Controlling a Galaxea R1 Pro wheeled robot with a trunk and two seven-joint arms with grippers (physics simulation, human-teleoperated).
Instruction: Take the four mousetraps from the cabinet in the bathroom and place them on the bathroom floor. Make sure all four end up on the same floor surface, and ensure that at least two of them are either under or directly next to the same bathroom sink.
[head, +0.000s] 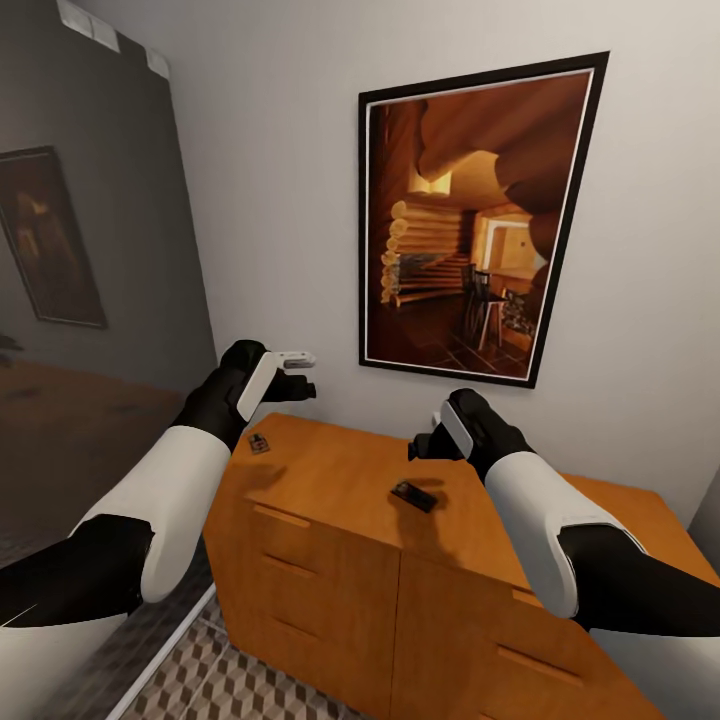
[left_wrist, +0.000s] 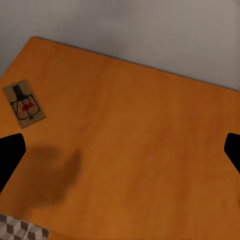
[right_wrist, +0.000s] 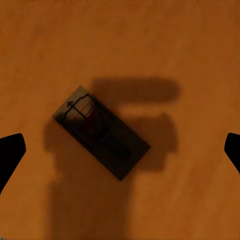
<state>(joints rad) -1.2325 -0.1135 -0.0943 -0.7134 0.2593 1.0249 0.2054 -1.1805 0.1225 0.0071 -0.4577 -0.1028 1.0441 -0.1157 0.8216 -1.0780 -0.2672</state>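
Cabinet (head: 340, 500): low orange-brown wooden chest against a pale wall, flat top, drawer fronts with slim handles facing the robot; it serves as landmark for all entries below.
Mousetrap, left (head: 258, 442): lies flat on the cabinet top near its left rear corner; small wooden board with dark wire and a red spot, seen clearly in the left wrist view (left_wrist: 24, 102).
Mousetrap, middle (head: 414, 494): lies flat on the cabinet top about midway along it, in shadow, turned at an angle to the cabinet's edges (right_wrist: 101, 131).
Left gripper (head: 298, 372): hovers above the cabinet's left rear corner, fingers spread wide and holding nothing; the left mousetrap lies below it and off to one side, not between the fingers.
Right gripper (head: 428, 442): hangs above the middle of the cabinet top, jaws wide apart and empty; the middle mousetrap sits right beneath it, centred between the two fingertips, not touched.
Bathroom floor (head: 215, 685): cube-patterned tiles at the foot of the cabinet's left front.
Framed picture (head: 475, 215): dark-framed log-cabin interior on the wall above the cabinet.
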